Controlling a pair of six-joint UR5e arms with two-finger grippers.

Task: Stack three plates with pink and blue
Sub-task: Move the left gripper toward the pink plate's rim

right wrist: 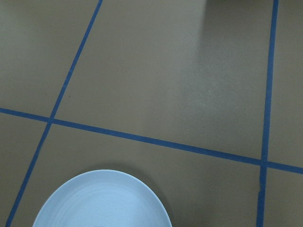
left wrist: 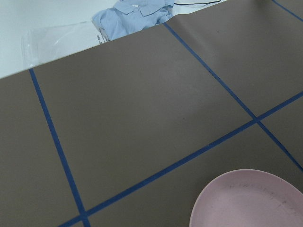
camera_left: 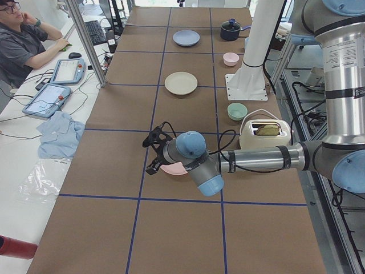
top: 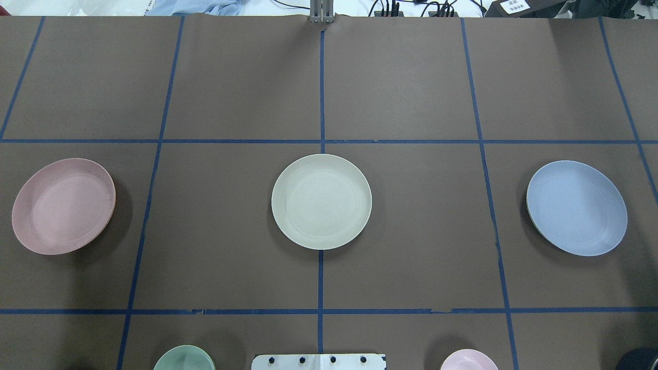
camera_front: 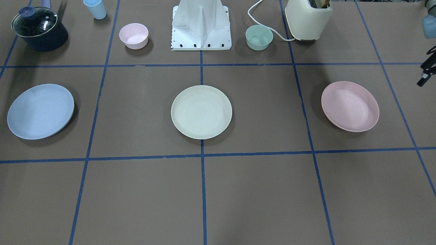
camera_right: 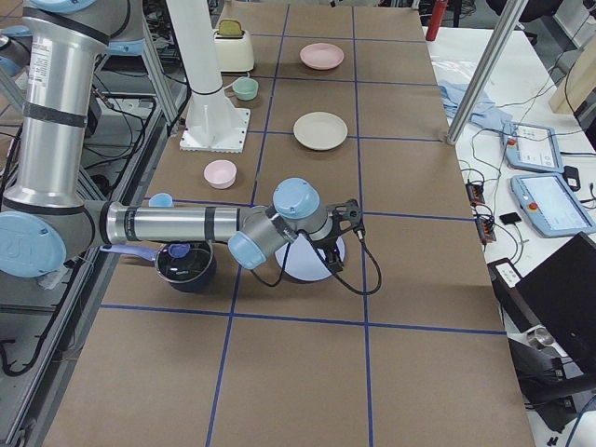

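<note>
Three plates lie apart in a row. The cream-white plate (top: 321,201) is at the centre, the pale pink plate (top: 62,205) on my left side, and the light blue plate (top: 577,207) on my right side. My left gripper (camera_left: 154,152) hovers just beside the pink plate (camera_left: 174,169), and a black part of it shows at the front view's right edge (camera_front: 425,73). My right gripper (camera_right: 351,217) hovers by the blue plate (camera_right: 312,263). Both are open. The wrist views show only the pink plate's rim (left wrist: 248,198) and the blue plate's rim (right wrist: 102,201), with no fingers.
Near the robot base (camera_front: 201,25) stand a small pink bowl (camera_front: 133,35), a mint-green bowl (camera_front: 259,37), a cream toaster (camera_front: 308,18), a blue cup (camera_front: 95,8) and a dark lidded pot (camera_front: 39,29). An operator (camera_left: 23,45) sits past the far edge.
</note>
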